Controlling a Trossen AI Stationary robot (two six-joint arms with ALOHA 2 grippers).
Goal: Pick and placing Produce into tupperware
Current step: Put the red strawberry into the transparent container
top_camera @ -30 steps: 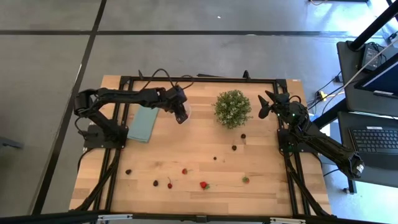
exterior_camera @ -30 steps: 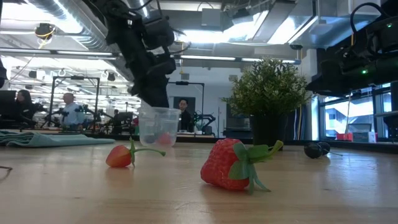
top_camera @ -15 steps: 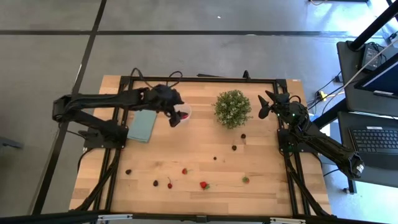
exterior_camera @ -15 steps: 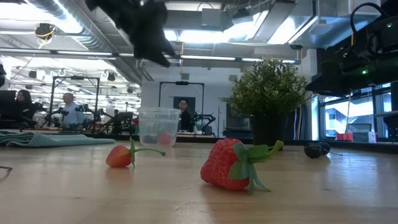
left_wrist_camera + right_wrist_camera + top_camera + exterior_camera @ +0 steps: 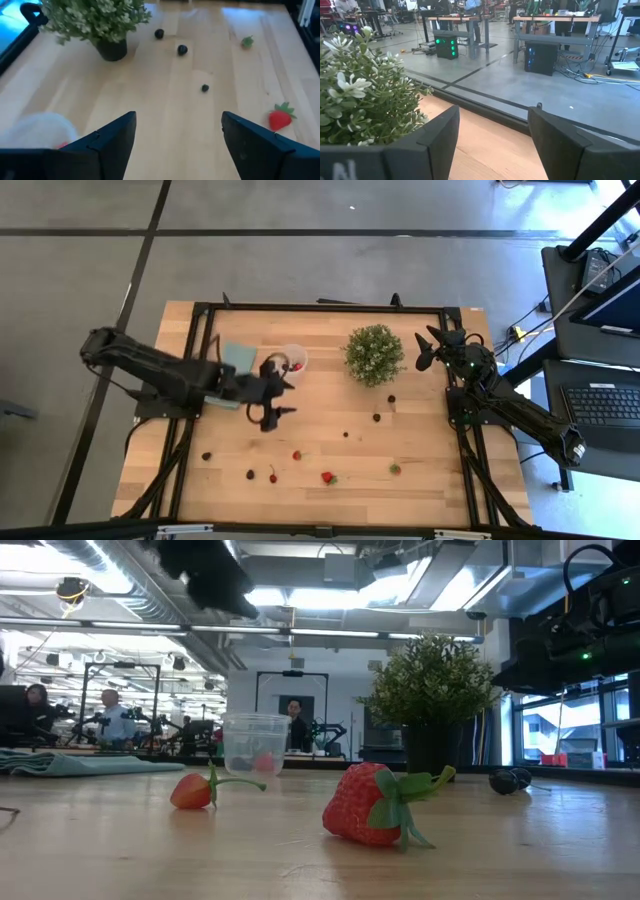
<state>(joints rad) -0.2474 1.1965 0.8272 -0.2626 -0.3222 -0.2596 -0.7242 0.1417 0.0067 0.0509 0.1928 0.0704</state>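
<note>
Left gripper (image 5: 277, 393): shown with jaws spread wide and nothing held between them, raised over bare wood just in front of the tupperware; its fingers (image 5: 112, 135) are seen parted in the left wrist view.
Tupperware (image 5: 293, 358): set upright on the table near the back edge, between the teal cloth (image 5: 236, 358) and the plant (image 5: 374, 354); red produce is seen inside it through the clear wall (image 5: 254, 745).
Right gripper (image 5: 428, 346): held at the table's right rear corner, beside the plant, jaws apart and empty.
Produce, centre: dark berries (image 5: 182, 49) are scattered on the wood in front of the plant, well apart from one another.
Produce, front: a strawberry (image 5: 326, 477), a smaller red piece (image 5: 296, 455), a stemmed red piece (image 5: 272, 476), two dark pieces (image 5: 250, 474) and a greenish piece (image 5: 395, 469) are spread in a loose band near the front edge.
Open room: a broad stretch of bare table (image 5: 330, 405) is left between the tupperware and the front band of produce.
Edges: the table is bounded by a dark frame (image 5: 320, 307); the plant stands close to the back rail.
Background: people are visible in the room beyond the table in the low view.
</note>
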